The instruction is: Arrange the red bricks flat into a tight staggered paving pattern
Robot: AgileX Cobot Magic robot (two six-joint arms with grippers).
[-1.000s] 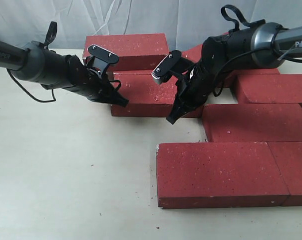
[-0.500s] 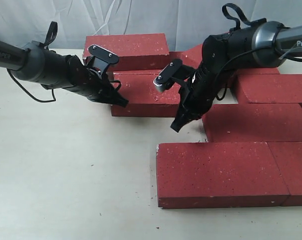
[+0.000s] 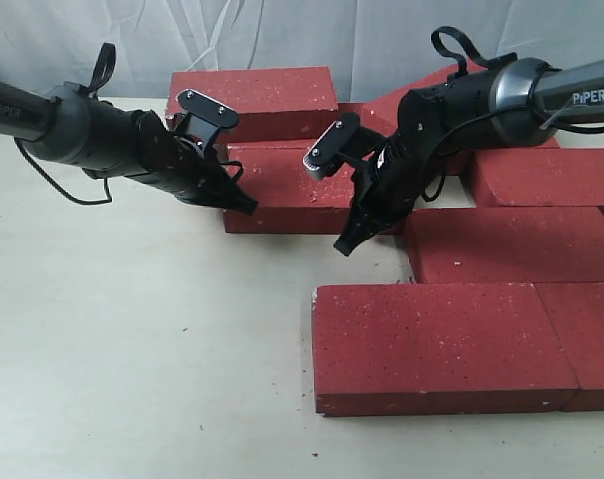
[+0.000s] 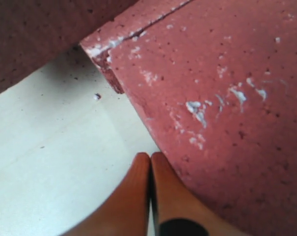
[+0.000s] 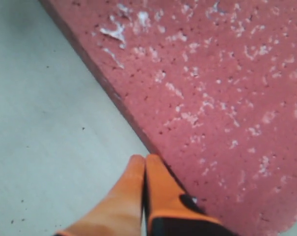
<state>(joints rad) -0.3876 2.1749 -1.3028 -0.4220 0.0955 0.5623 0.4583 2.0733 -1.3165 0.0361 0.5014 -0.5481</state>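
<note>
The job looks partly done to me; most of the red bricks (image 3: 511, 244) lie flat on the tabletop (image 3: 132, 349), and the two front bricks (image 3: 441, 344) sit end to end with no space between them; the brick behind them is stepped over to one side, the way paving should be. There is more left to do, though; the middle brick (image 3: 292, 188) sits off to the left, with a little tabletop showing between it and the brick on its right; there is another bare gap (image 3: 461, 195) further back; the back brick (image 3: 254, 98) is not snug with the rest; one more brick behind the right arm (image 3: 461, 100) looks turned at an angle, but the arm hides most of it. So I think the bricks must be pushed closer together. The left arm (image 3: 82, 135) reaches in low from the left; the left fingers (image 3: 237, 198) are pressed together and hold nothing; they point down at the near left corner of the middle brick, just beside its edge; I cannot tell if they touch it. The right arm bends down steeply from the right; the right fingers (image 3: 353, 232) are pressed together too and hold nothing; their tips sit right at the near right edge of the same brick.
</note>
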